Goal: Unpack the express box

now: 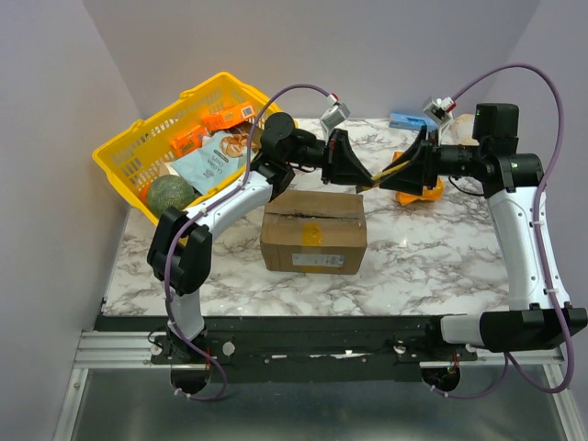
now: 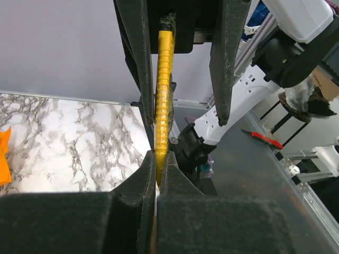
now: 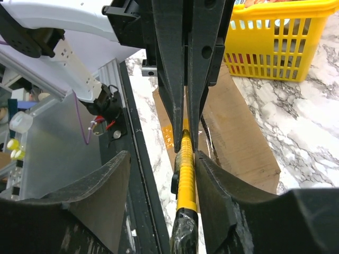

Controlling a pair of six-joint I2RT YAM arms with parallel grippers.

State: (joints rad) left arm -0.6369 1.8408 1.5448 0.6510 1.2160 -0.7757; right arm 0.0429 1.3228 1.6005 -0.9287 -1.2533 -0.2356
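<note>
The express box (image 1: 314, 230), a brown carton with a yellow sticker and tape seams, stands closed on the marble table; it also shows in the right wrist view (image 3: 238, 132). Above its far edge the two grippers meet tip to tip. My left gripper (image 1: 360, 173) (image 2: 157, 169) is shut on the tip of a yellow utility knife (image 1: 381, 175) (image 2: 165, 95). My right gripper (image 1: 406, 170) (image 3: 164, 159) is open, its fingers (image 3: 212, 174) on either side of the knife's handle (image 3: 186, 174), which lies close to one finger.
A tilted yellow plastic basket (image 1: 119, 175) (image 3: 275, 47) with snack packets and a green round fruit stands at the back left. An orange object (image 1: 418, 193) lies under the right wrist. A blue item (image 1: 404, 119) sits at the back edge.
</note>
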